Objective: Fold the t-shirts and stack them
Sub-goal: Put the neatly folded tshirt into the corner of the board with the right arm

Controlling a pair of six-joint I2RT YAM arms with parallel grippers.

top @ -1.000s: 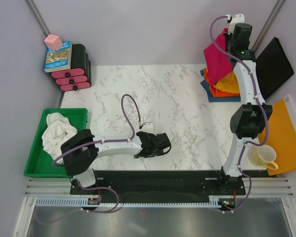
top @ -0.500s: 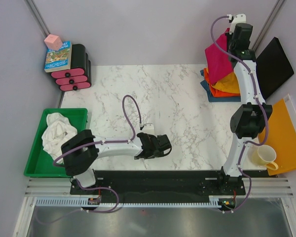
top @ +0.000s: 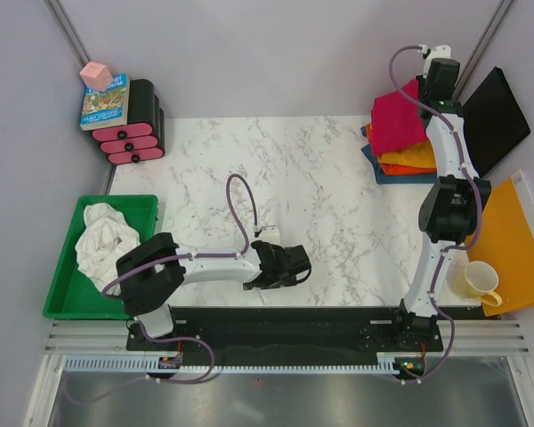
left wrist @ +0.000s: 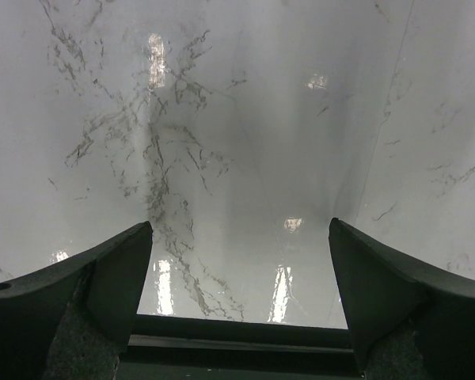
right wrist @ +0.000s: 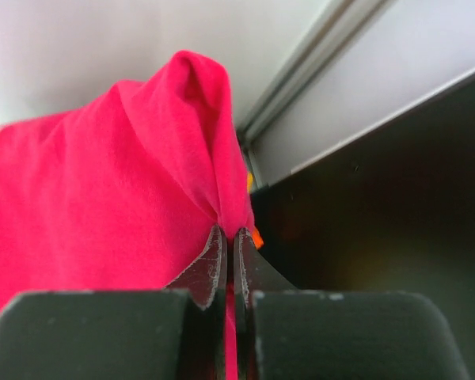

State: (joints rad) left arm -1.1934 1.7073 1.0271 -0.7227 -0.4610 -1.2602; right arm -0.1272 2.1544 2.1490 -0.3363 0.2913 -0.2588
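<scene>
My right gripper (top: 424, 89) is at the far right corner, shut on a bunched edge of the crimson-red t-shirt (top: 397, 123). In the right wrist view its fingertips (right wrist: 228, 232) pinch a fold of that red cloth (right wrist: 119, 182). The shirt drapes over a stack of a yellow-orange t-shirt (top: 418, 157), an orange one (top: 397, 167) and a blue one (top: 374, 165). A white t-shirt (top: 101, 240) lies crumpled in the green tray (top: 60, 289) at the left. My left gripper (top: 298, 267) rests low over the near middle of the marble table, open, with bare marble between its fingers (left wrist: 241, 226).
Pink-and-black stacked cases (top: 135, 129) with a book (top: 104, 100) and a pink cube (top: 96, 75) stand at the back left. A black board (top: 495, 120) leans at the far right. A flat orange board (top: 514, 253) and a cream cup (top: 478, 283) lie at the right edge.
My right gripper has moved right and down with the red shirt, which now lies lower and flatter over the stack. The left arm has barely shifted.
</scene>
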